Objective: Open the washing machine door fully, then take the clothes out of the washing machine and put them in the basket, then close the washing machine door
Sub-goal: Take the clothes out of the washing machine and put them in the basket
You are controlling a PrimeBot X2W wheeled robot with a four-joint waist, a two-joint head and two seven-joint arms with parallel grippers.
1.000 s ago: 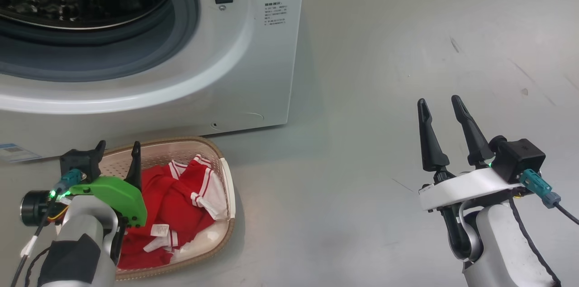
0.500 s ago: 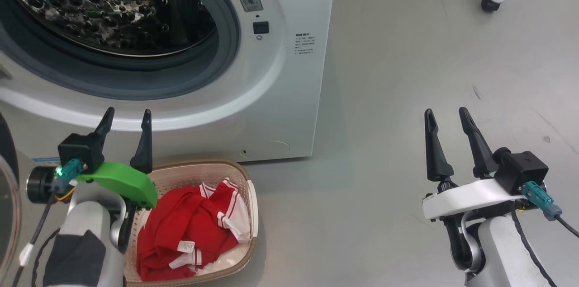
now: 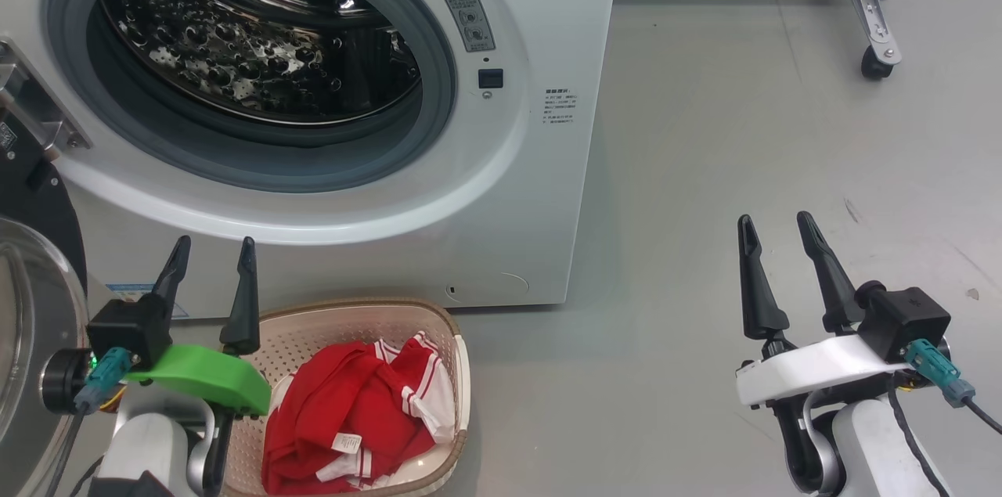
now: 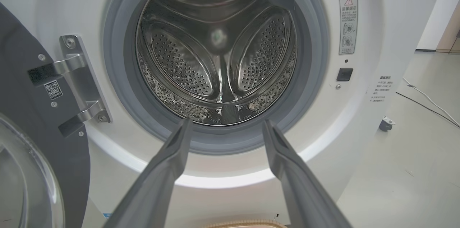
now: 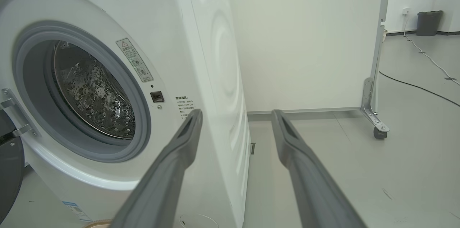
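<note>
Left gripper (image 3: pixel 215 243) raised to front of open drum, spread wide, empty, right gripper (image 3: pixel 773 217) likewise above floor (image 3: pixel 704 168)

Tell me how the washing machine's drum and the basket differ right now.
The drum is shiny steel; the basket is cream plastic with a brown woven-look rim. The drum shows no laundry inside, while the basket holds the red clothes. The drum sits inside the washing machine behind a grey gasket; the basket stands on the floor in front of it. Both have perforated walls.
</note>
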